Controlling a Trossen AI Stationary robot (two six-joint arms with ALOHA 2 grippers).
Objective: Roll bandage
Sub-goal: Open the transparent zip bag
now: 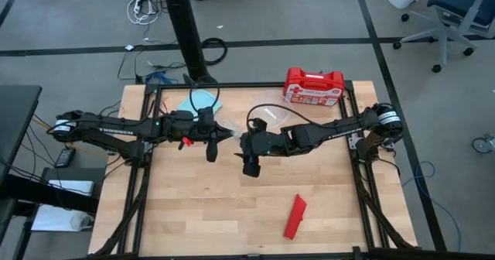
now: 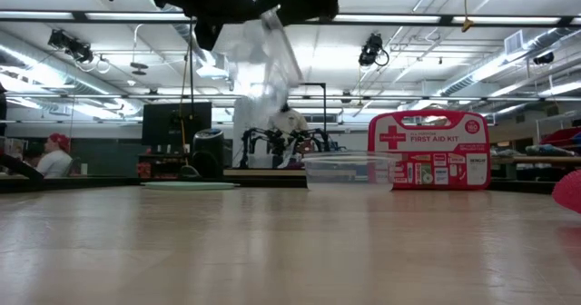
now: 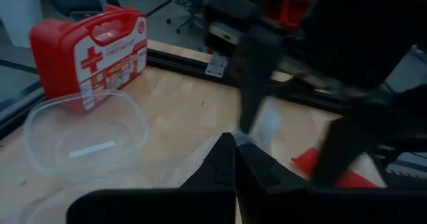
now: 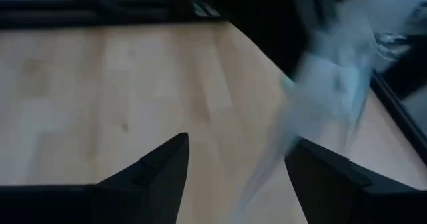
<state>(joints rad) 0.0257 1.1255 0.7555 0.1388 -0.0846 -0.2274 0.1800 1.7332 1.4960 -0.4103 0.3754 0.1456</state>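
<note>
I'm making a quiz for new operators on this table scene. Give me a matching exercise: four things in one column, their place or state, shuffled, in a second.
Things:
1. bandage
2. first-aid case
3. clear plastic bag
4. clear container

Places or states:
A. stands upright at the table's far edge
B. lies flat and alone on the near part of the table
C. sits empty on the wood beside the case
D. hangs in the air from the shut left gripper

Pairs: 1-B, 2-A, 3-D, 4-C
</note>
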